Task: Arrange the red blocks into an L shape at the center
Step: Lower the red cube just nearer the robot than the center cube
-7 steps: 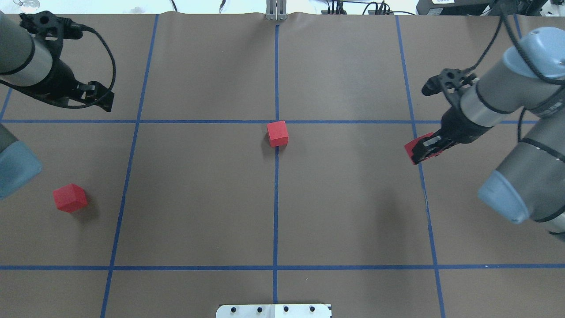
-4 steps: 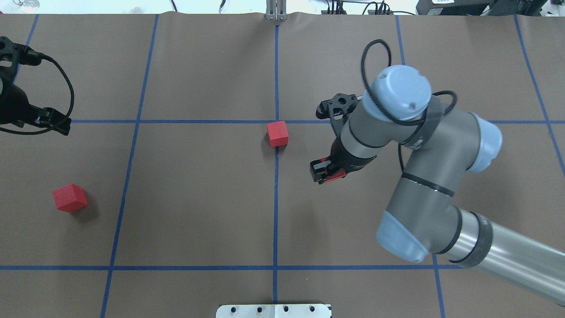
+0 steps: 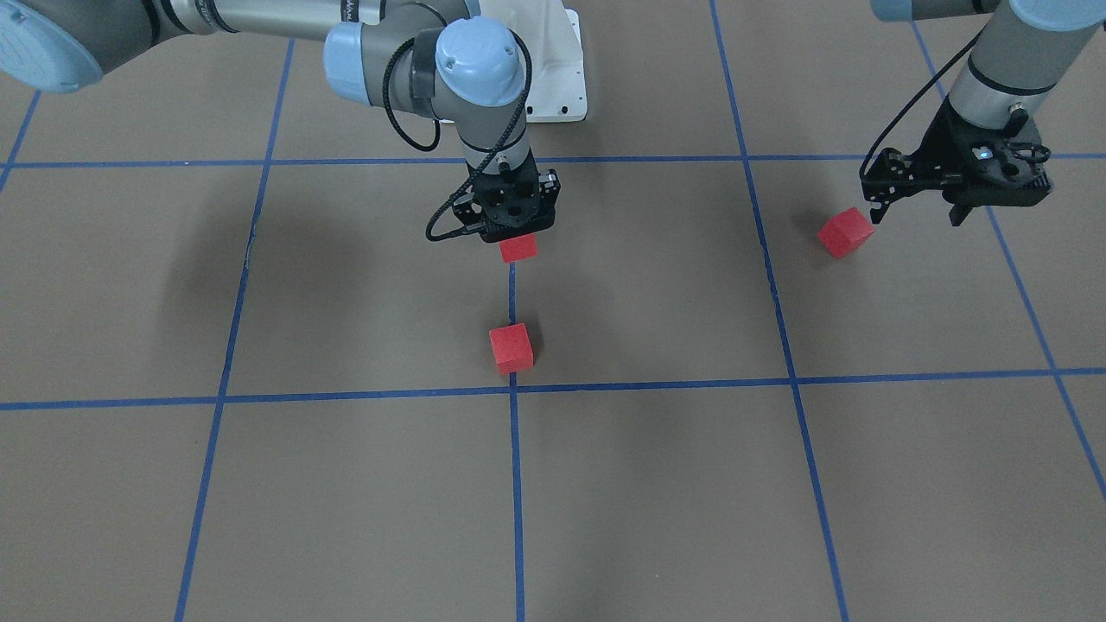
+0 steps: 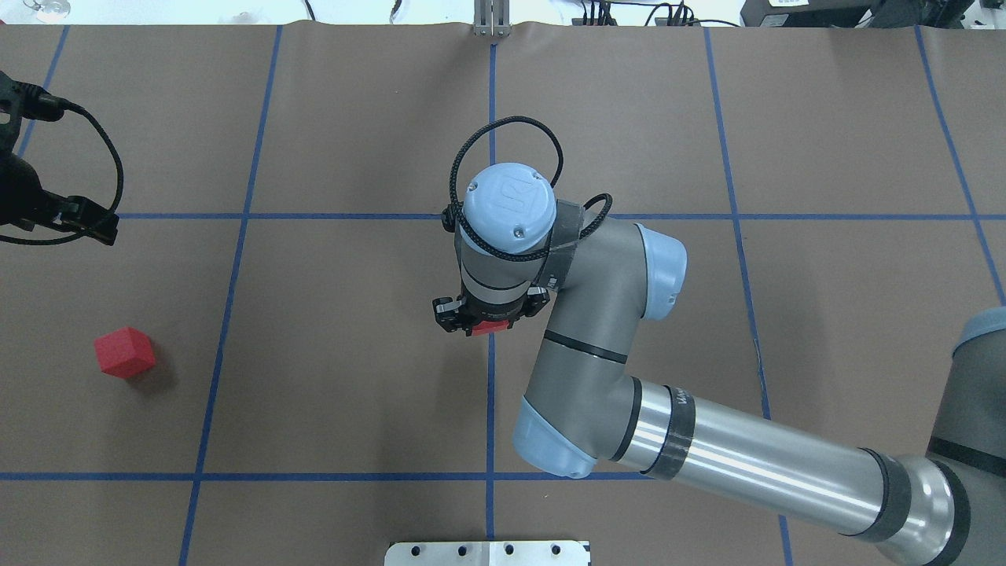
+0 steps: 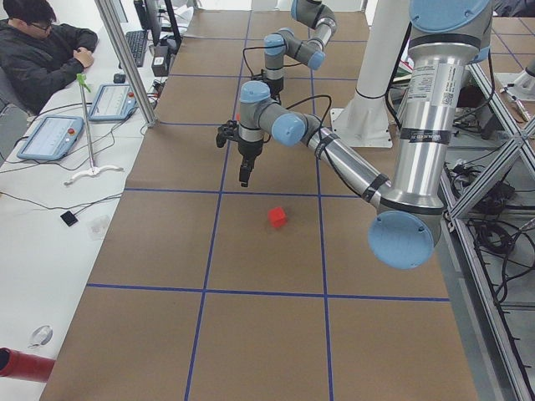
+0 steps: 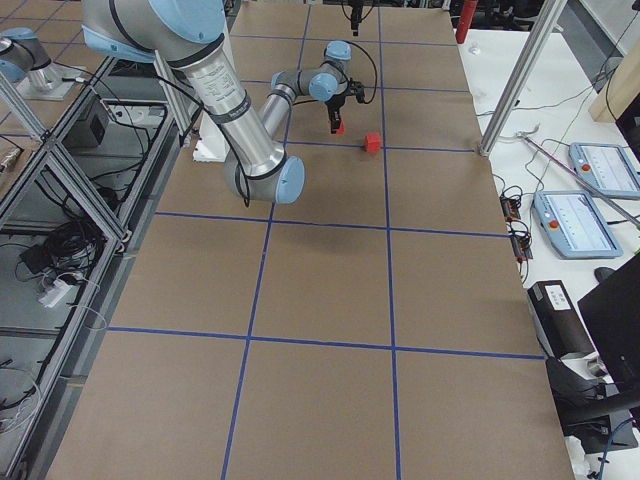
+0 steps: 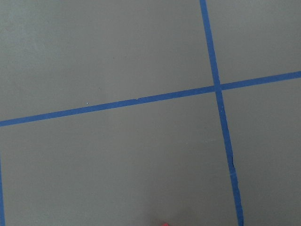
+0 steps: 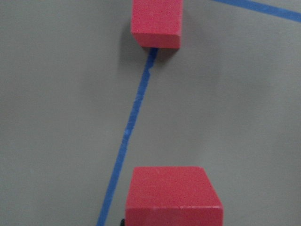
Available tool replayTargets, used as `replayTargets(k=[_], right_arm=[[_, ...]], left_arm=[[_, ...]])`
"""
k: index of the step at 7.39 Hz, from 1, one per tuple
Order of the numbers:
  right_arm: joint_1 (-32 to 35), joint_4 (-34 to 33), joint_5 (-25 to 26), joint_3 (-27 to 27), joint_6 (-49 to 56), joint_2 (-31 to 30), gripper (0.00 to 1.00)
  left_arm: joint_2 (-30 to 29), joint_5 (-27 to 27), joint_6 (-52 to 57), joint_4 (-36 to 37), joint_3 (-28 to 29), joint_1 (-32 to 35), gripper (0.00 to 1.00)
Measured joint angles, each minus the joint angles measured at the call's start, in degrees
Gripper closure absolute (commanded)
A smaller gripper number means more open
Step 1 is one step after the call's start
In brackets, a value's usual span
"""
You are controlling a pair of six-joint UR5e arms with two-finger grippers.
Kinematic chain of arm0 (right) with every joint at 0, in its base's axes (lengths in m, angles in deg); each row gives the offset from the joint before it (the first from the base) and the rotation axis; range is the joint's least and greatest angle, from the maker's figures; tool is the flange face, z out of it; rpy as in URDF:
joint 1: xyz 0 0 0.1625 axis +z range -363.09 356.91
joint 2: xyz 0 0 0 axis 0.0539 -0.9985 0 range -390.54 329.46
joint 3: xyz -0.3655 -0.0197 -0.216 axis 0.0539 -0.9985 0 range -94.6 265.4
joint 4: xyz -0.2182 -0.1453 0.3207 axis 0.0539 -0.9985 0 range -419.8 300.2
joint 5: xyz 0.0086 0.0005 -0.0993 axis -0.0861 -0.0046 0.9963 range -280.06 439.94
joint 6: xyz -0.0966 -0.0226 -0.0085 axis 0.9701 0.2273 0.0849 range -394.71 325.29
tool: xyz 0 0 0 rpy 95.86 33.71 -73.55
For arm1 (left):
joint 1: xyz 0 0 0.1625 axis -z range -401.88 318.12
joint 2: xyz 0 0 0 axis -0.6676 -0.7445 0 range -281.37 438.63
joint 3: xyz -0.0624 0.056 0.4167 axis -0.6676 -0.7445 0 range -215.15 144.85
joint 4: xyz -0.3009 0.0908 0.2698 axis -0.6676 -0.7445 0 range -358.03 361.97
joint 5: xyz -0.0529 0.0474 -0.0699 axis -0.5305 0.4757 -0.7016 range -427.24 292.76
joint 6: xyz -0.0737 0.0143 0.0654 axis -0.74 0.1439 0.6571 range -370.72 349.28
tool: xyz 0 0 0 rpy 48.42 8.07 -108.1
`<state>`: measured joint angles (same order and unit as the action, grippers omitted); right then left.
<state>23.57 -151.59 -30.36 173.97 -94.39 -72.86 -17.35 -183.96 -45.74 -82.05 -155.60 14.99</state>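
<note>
My right gripper (image 3: pixel 517 242) is shut on a red block (image 3: pixel 518 248), also seen in the overhead view (image 4: pixel 489 328), over the middle blue line on the robot's side of the center. A second red block (image 3: pixel 511 347) rests on that line just beside the center crossing (image 3: pixel 512 389); the right wrist view shows it (image 8: pixel 156 21) beyond the held block (image 8: pixel 171 193). In the overhead view my right arm hides it. The third red block (image 4: pixel 124 352) lies far left. My left gripper (image 3: pixel 914 207) hangs open and empty near it.
Brown paper with a blue tape grid (image 4: pixel 236 216) covers the table. A white base plate (image 4: pixel 487 553) sits at the near edge. My right arm (image 4: pixel 707 448) stretches across the right half. An operator (image 5: pixel 42 46) sits beyond the far side.
My right arm has swung left with the red block, from the right grid line to over the middle line. My left gripper has drawn back toward the left edge.
</note>
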Motion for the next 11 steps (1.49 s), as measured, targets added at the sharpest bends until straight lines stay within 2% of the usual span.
replayTargets(k=[2,4,11], right_arm=[[0.1,3.4,2.5,-4.7,-0.5,1.0,1.00],[1.0,4.5,4.7,-6.6,-0.8,0.9,1.00],[2.9,8.5,5.4,-11.4,-3.2,2.2,1.00]], left_arm=[[-0.1,0.0,0.0,0.0,0.0,0.0,0.00],[-0.3,0.0,0.0,0.0,0.1,0.0,0.00],[-0.8,0.1,-0.1,0.0,0.6,-0.1,0.00]])
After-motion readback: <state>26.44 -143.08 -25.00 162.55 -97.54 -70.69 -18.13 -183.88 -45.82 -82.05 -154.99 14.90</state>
